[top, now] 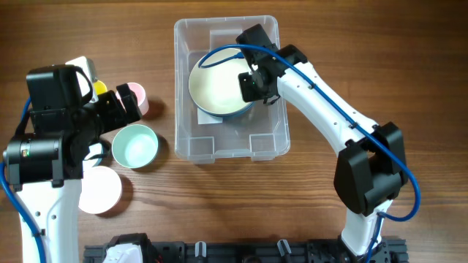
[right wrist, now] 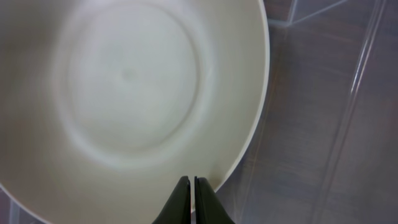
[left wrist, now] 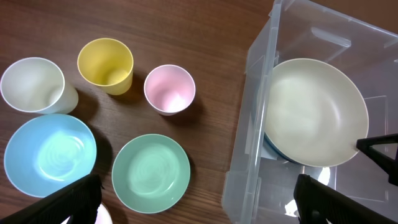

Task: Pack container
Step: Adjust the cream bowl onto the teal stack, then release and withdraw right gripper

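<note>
The container [top: 178,88] sits on the wooden table [top: 219,212], toward the far edge and near the middle, long side running away from me. Inside it a cream bowl [top: 216,88] lies tipped on top of a darker blue bowl [top: 219,115], of which only an edge shows.

The right gripper [right wrist: 190,182] reaches down into the container from the right. Its fingers are pressed together to a hairline on the cream bowl's right-hand rim, so the tool is inside the bin's walls, over its middle.

The left gripper [left wrist: 198,186] hangs off to the container's left, outside it, jaws spread wide with nothing between them. Under it on the table stand a yellow cup [left wrist: 106,65], a pink cup [left wrist: 169,89], a white cup [left wrist: 32,84], a light blue bowl [left wrist: 50,154] and a green bowl [left wrist: 151,172], the green one nearest the container's wall.
</note>
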Action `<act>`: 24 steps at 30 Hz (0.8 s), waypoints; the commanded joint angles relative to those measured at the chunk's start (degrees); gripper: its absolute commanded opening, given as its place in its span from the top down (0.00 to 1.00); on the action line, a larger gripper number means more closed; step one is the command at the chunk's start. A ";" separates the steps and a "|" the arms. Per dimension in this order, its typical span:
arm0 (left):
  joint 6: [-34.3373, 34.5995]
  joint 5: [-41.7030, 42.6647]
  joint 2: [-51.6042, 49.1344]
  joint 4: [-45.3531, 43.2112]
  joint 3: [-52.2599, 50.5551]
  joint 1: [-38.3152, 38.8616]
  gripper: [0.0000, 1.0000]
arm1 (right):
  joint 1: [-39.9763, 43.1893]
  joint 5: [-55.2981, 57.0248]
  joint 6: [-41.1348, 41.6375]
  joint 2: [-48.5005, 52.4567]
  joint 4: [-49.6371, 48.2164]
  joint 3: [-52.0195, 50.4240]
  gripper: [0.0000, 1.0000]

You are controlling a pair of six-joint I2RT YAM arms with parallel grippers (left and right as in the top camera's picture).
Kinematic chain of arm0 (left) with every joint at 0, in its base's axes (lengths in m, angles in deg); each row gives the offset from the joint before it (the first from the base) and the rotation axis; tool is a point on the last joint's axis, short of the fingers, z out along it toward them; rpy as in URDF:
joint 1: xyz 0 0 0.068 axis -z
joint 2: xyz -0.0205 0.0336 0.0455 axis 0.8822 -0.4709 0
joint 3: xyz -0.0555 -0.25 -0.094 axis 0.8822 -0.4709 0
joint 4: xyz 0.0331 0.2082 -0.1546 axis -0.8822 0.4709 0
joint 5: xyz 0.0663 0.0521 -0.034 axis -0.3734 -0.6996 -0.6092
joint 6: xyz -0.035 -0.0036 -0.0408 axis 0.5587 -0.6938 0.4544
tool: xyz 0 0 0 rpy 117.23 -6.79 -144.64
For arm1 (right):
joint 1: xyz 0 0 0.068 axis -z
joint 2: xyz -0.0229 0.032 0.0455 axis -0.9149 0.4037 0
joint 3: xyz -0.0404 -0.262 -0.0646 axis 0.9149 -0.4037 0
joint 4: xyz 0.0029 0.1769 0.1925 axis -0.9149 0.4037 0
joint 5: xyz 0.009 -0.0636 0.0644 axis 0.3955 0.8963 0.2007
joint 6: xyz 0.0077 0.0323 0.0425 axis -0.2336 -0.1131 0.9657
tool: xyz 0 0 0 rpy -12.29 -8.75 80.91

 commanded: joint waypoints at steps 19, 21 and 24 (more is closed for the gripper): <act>-0.31 0.68 -0.22 0.59 0.59 -0.26 0.00 | -0.33 -9.44 -4.39 -2.89 5.49 -2.51 0.96; -0.31 0.68 -0.22 0.59 0.59 -0.26 0.00 | -0.83 -13.88 -7.72 -2.86 8.79 -2.56 0.96; -0.31 0.68 -0.22 0.59 0.59 -0.26 0.00 | -3.06 -17.11 -14.69 -2.86 12.31 -2.67 0.96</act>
